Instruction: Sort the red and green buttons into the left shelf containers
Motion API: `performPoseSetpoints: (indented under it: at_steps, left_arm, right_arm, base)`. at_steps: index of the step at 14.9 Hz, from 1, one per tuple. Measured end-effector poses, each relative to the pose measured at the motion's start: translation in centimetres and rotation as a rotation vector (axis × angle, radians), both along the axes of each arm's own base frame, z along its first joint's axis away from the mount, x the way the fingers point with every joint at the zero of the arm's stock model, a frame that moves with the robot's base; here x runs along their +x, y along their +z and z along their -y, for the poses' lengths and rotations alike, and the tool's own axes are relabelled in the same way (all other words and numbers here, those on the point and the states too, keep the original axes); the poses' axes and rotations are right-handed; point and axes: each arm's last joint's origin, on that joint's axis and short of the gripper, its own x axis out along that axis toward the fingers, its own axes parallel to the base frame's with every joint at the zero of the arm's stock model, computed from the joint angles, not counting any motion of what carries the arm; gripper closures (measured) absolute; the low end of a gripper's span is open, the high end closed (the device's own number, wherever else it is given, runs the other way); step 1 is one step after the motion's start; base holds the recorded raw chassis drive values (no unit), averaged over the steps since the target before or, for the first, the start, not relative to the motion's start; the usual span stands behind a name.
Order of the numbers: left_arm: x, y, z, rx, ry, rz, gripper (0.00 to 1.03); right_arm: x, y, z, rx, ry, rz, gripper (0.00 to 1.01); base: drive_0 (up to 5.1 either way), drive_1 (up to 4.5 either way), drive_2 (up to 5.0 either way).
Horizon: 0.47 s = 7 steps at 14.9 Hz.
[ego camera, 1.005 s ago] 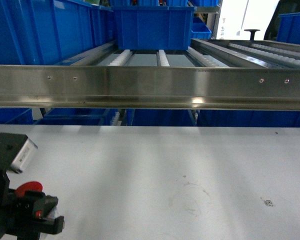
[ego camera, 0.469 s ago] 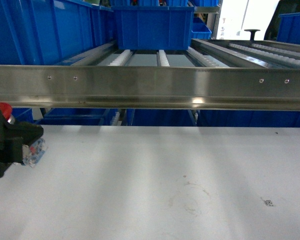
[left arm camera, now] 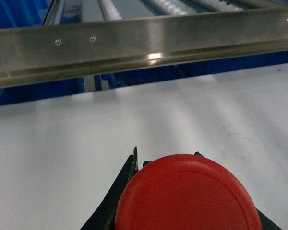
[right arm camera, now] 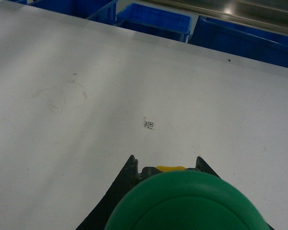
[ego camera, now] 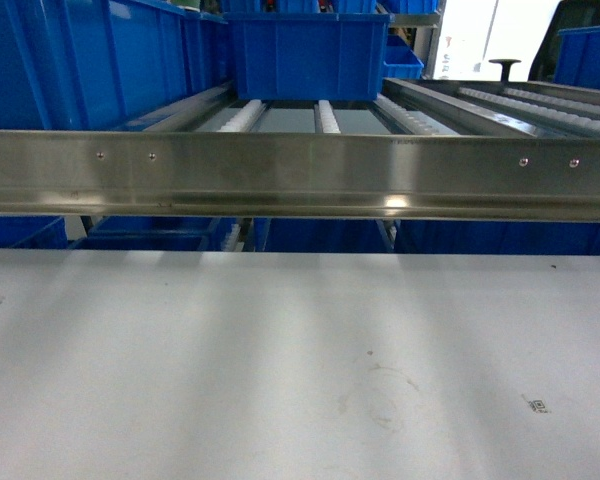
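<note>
A: Left gripper (left arm camera: 182, 211) has gone out of the head view since half a second ago; only a translucent scrap shows at that view's left edge, can't tell what.
B: And the red button (left arm camera: 187, 194)?
A: Left wrist view: its cap fills the bottom, clamped between the black fingers (left arm camera: 120, 191), held over the white table (left arm camera: 62, 143), well short of the steel rail (left arm camera: 134, 48).
B: Right side?
A: Right gripper (right arm camera: 185, 206) is closed on the green button (right arm camera: 187, 203), cap up, yellow bit behind it, above the table with a small printed marker (right arm camera: 149, 125) ahead.
B: Tubs?
A: Large blue tub (ego camera: 305, 55) sits on the roller shelf (ego camera: 325, 115) behind the rail, more blue tubs (ego camera: 90, 60) at left. Neither button is in one.
</note>
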Motion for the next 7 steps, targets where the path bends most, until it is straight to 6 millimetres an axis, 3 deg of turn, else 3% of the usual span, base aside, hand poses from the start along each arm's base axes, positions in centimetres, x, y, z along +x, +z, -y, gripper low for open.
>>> performPoseSetpoints:
  at_steps: [3, 7]
  left_arm:
    - [0.68, 0.14, 0.29, 0.002, 0.014, 0.065, 0.77]
    - [0.61, 0.16, 0.30, 0.000, 0.010, 0.069, 0.77]
  right_arm:
    - [0.00, 0.00, 0.00, 0.000, 0.000, 0.000, 0.74]
    - [0.00, 0.00, 0.01, -0.001, -0.002, 0.000, 0.74]
  base:
    - [0.0, 0.00, 0.0]
    - [-4.9, 2.53, 2.5]
